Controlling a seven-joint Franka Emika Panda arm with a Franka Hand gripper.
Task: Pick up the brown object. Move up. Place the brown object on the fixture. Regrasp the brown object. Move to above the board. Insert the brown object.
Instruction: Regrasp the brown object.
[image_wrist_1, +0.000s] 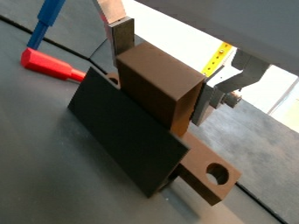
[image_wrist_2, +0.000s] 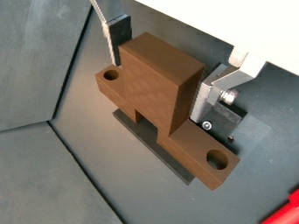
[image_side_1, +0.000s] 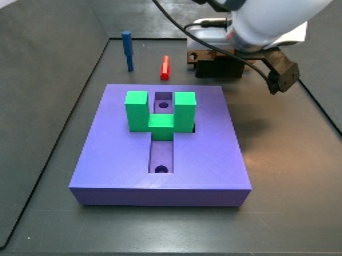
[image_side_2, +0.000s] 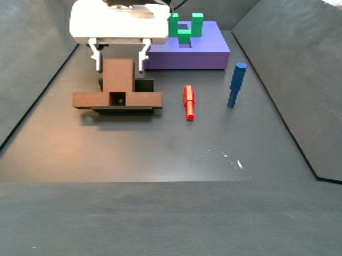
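The white arm reaches down with its gripper (image_side_2: 118, 62) open around the raised middle of the brown T-shaped block (image_side_2: 118, 88), which sits on the dark L-shaped fixture (image_wrist_1: 122, 140). A purple board (image_side_1: 163, 146) with green blocks (image_side_1: 160, 110) lies well apart; a red peg (image_side_2: 189, 101) and a blue peg (image_side_2: 237, 84) lie nearby.

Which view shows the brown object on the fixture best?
A wrist view: the brown object sits whole on the fixture, gripper fingers at its raised block. The second wrist picture hides part behind the fixture; one side view shows it small, another mostly behind the arm.
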